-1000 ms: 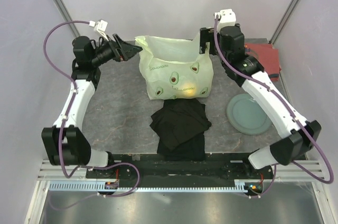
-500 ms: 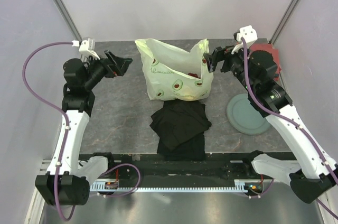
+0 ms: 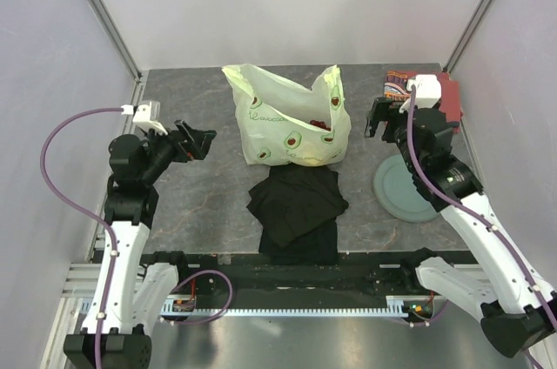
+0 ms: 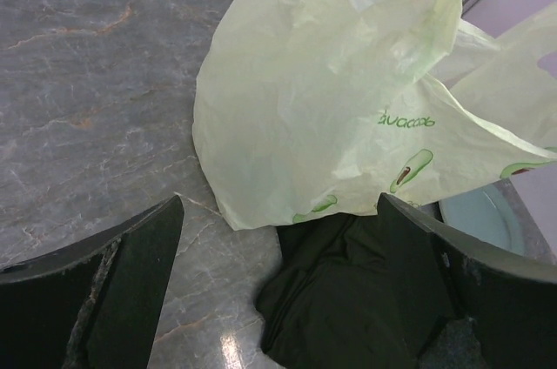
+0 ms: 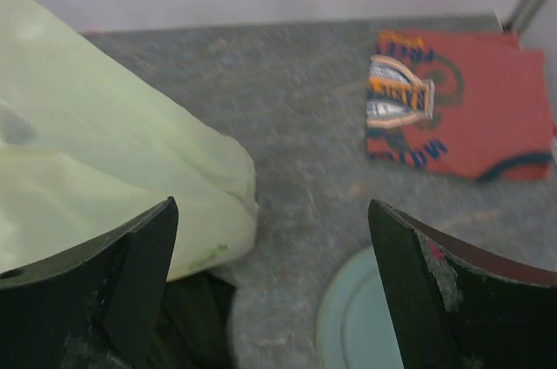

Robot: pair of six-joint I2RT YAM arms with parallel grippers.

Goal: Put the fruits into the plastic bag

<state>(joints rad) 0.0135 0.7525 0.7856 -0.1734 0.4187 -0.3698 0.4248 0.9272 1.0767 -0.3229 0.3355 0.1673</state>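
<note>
Nearest the arm bases, a folded black cloth lies on the table, closer in than either claw and roughly between the two. The grey-green plate sits on the near side of the right claw, pretty much under that arm.

The left claw hangs over bare table with its fingers spread wide and nothing in them. In its wrist view the plastic bag sits straight ahead of it, with the black cloth's edge showing between the fingers. The right claw is also apart and empty.

The plastic bag stands slumped between the two claws, off to the left claw's right and just beside the right claw's left, touching neither. Its mouth is open, and some dark red fruits peek out inside it; the other fruits can't be made out.

Past the right claw, at the far corner, a red-orange patterned cloth lies flat.
</note>
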